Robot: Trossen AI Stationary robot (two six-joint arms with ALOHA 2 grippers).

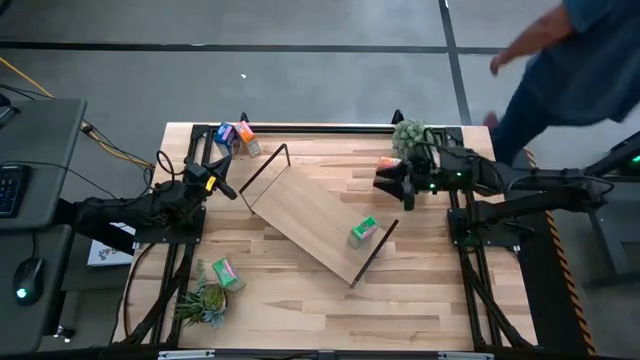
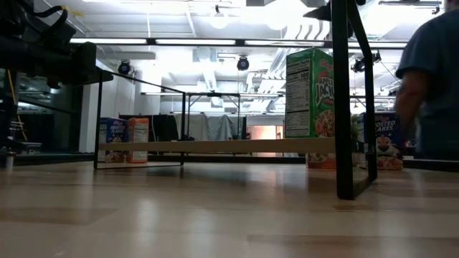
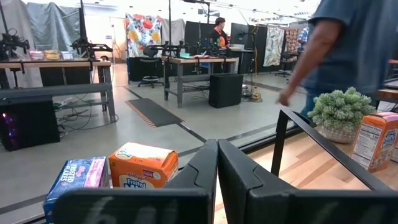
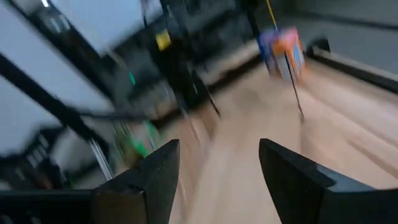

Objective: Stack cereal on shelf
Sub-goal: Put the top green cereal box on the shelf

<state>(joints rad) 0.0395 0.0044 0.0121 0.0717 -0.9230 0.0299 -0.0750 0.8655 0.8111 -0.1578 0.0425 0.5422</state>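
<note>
The shelf (image 1: 318, 212) lies diagonally across the middle of the table (image 1: 300, 310), with a green cereal box (image 1: 363, 232) standing on its board toward the right end. A blue box (image 1: 224, 135) and an orange box (image 1: 246, 138) stand together near the far left corner. Another green box (image 1: 227, 272) sits near the front left corner. The left hand (image 1: 222, 183) hovers by the shelf's left end, fingers together. The right hand (image 1: 392, 182) hangs over the right half of the table, fingers apart.
</note>
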